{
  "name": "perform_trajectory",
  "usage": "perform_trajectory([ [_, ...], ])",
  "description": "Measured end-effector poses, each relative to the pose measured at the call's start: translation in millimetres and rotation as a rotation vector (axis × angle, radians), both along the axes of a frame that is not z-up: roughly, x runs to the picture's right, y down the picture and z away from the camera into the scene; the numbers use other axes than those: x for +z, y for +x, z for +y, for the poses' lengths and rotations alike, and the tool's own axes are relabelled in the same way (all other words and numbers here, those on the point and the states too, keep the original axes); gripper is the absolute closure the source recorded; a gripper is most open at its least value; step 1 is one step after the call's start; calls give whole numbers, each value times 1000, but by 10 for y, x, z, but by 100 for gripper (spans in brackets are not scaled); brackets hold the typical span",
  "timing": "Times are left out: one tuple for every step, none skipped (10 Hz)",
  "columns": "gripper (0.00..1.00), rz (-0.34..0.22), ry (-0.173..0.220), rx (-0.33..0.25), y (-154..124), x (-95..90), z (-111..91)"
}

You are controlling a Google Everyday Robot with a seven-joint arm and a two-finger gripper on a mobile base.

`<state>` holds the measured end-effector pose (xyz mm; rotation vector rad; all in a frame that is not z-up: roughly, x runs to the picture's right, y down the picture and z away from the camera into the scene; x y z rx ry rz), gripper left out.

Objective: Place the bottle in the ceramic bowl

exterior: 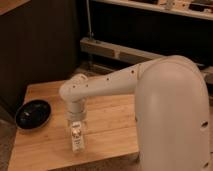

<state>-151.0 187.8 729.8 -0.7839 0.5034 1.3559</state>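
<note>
The bottle [77, 139], small and clear with a white label and a dark mark, stands upright near the front edge of the wooden table [110, 125]. My gripper [75, 125] hangs straight down from the white arm and sits right over the bottle's top, hiding its cap. The ceramic bowl [32, 114], shallow, black and glossy, rests on the table's left edge, about a bowl's width to the left of the bottle and slightly farther back. Nothing shows inside the bowl.
My large white arm housing [172, 115] fills the right side and hides the table's right end. A dark wall and a metal shelf frame [115, 50] stand behind the table. The table's front edge runs just below the bottle.
</note>
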Motion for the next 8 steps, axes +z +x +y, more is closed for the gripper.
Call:
perform_trajectory([
  [35,9,9,-6,-5,31,17],
  [35,20,14,-10,-17,63,28],
  [35,21,14,-16,-38,63,41],
  [35,26,13,-16,-10,70,38],
  [35,28,12,-17,-5,71,39],
  [35,25,12,-19,-21,67,45],
  [35,28,11,-16,-6,74,42],
  [35,27,0,-15,-4,86,66],
])
